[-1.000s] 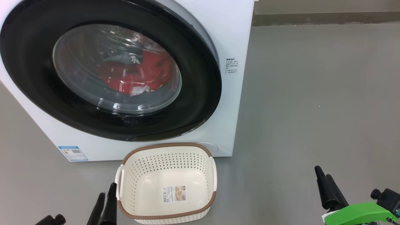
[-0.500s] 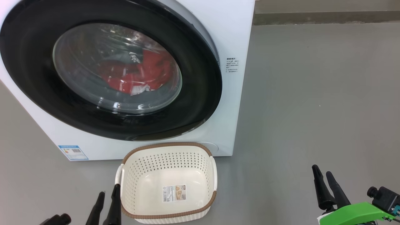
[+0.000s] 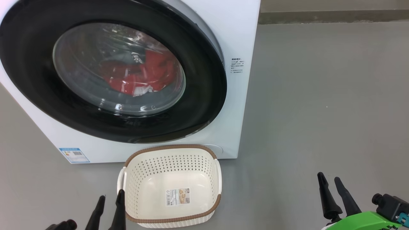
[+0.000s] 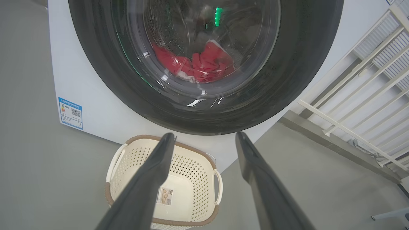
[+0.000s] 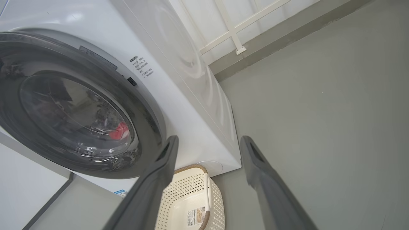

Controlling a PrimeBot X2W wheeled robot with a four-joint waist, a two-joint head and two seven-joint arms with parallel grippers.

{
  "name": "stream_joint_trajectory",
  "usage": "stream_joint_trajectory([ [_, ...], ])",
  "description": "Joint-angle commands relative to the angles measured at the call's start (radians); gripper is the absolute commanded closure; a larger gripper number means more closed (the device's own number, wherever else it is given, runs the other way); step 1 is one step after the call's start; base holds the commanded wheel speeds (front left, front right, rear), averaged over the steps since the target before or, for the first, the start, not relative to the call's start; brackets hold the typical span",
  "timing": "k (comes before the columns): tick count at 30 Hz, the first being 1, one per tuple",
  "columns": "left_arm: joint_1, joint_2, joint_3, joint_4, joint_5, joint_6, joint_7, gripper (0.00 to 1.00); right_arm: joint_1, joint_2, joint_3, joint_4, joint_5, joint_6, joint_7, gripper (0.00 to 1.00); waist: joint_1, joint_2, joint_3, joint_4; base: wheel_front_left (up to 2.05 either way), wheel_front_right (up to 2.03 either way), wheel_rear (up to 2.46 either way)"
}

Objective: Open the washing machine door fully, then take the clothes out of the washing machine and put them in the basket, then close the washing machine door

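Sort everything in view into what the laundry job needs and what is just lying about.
Part of the job:
washing machine; its shut door; red clothes inside; basket; left tool and right tool, both open and empty.

Just there:
blue sticker; printed label; paper label in the basket; white railing; grey floor.

white washing machine (image 3: 236, 35), glossy black-rimmed washing machine door (image 3: 204, 95) with clear glass, bright red clothes (image 3: 140, 78) with a white bit, cream perforated basket (image 3: 172, 164) with brown woven rim, blue sticker (image 3: 74, 155), grey floor (image 3: 319, 111), dark gripper fingers (image 3: 326, 198).
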State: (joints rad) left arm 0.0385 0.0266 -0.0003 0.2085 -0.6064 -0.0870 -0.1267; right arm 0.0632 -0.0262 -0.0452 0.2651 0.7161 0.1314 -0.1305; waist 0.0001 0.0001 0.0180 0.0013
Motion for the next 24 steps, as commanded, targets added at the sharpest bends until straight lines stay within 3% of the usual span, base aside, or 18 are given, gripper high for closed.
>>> stream_joint_trajectory([
  [1,-0.012,0.018,0.019,-0.033,0.043,0.010,-0.020,0.00,-0.013,-0.015,0.023,-0.032,-0.041,-0.001,-0.017,0.00,-0.0001,-0.0001,0.001,-0.001,0.00,0.00,0.00],
  [24,-0.006,0.021,0.002,-0.061,0.323,0.025,-0.091,0.00,0.000,-0.021,0.023,-0.067,-0.272,-0.001,-0.088,0.00,-0.0001,-0.0001,0.022,-0.010,0.00,0.00,0.00],
])
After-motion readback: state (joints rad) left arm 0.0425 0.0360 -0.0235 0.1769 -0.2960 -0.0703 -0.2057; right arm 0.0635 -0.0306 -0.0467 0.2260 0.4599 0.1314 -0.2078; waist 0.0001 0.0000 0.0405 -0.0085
